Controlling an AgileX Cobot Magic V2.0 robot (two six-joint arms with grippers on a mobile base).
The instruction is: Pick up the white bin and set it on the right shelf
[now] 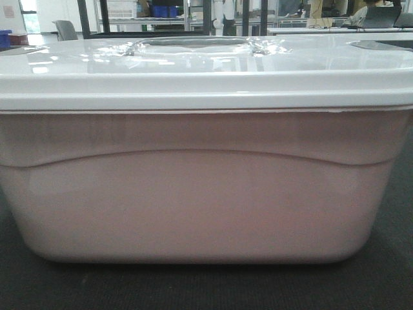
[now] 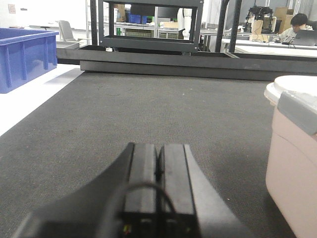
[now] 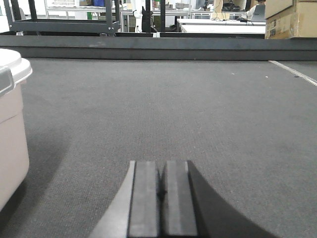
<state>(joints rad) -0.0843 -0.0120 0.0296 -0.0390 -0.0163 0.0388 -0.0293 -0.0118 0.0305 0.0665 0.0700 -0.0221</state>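
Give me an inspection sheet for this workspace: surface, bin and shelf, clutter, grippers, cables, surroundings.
Surface: dark carpet.
Job's things: white bin on the carpet, lid on; shelf not made out.
Clutter: blue crate on pale floor beside the carpet.
Grippers: left gripper and right gripper shut, empty, flanking the bin.
Cables: black wire loop on the left gripper.
Surroundings: black cart, cardboard boxes, person.

Dark grey carpet (image 2: 148, 104) stretches ahead of the left gripper (image 2: 158, 148) to a low black ledge (image 2: 173, 67) and black rack (image 2: 148, 43), a blue crate (image 2: 25, 54) off its left; cardboard boxes (image 3: 292, 20) stand far ahead-right of the right gripper (image 3: 159, 166).
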